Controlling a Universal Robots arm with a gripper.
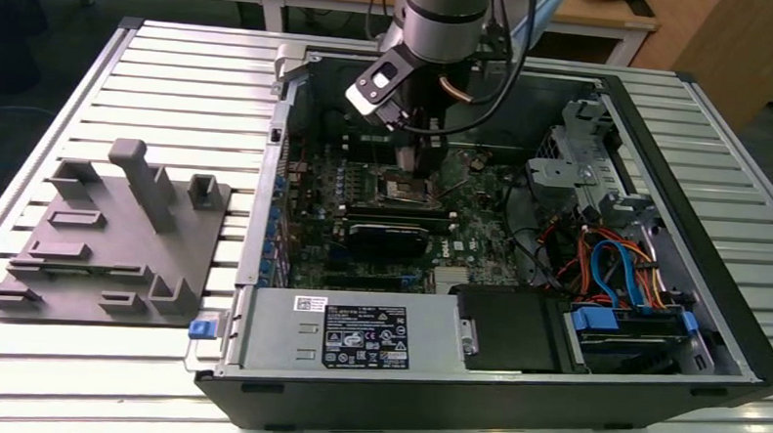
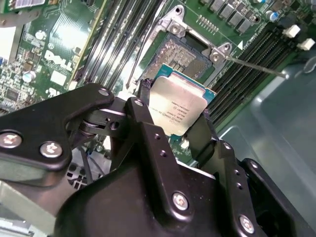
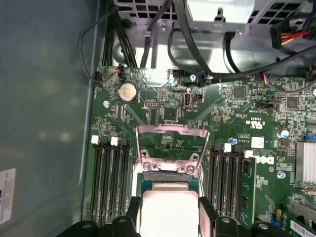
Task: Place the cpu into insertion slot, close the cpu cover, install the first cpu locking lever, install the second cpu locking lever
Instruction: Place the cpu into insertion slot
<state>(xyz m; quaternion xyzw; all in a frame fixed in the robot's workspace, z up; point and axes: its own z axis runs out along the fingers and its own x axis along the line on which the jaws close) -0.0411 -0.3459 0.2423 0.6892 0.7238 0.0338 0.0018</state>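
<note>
"Tool (image 2: pixel 175 111) first! What has it got?"

"It has the cpu (image 2: pixel 185 96). Its two black fingers (image 2: pixel 202 133) are closed part way. One is on each side of the chip, and they pinch it by its edges."

"Where is the cpu?"

"Up in the tool, just over the insertion slot (image 2: pixel 180 54), not down in it. In the second wrist view the slot's tiny pins are bare beside the chip. In the exterior view the arm (image 1: pixel 434 23) reaches down into the computer case (image 1: pixel 483 407), at about 12 o'clock of the green board (image 1: pixel 479 206). A grey holder (image 1: pixel 112 234) sits on the desk (image 1: pixel 93 380) at 9 o'clock of the case."

"So how much is done?"

"I think none of the four jobs is done yet. Only the first one is under way. The cpu cover (image 3: pixel 170 129) stands flipped open past the slot. One thin locking lever (image 2: pixel 256 66) sticks out loose, not hooked down."

"And the other lever?"

"Hard to make out. A thin rod on the other side of the slot may be it, but I can't be sure."

"What else is hard to see?"

"The chip covers most of the slot in the first wrist view. I can't tell how big the gap under the chip is. In the exterior view the slot is small and dark under the arm, so I can't tell much there."
</note>
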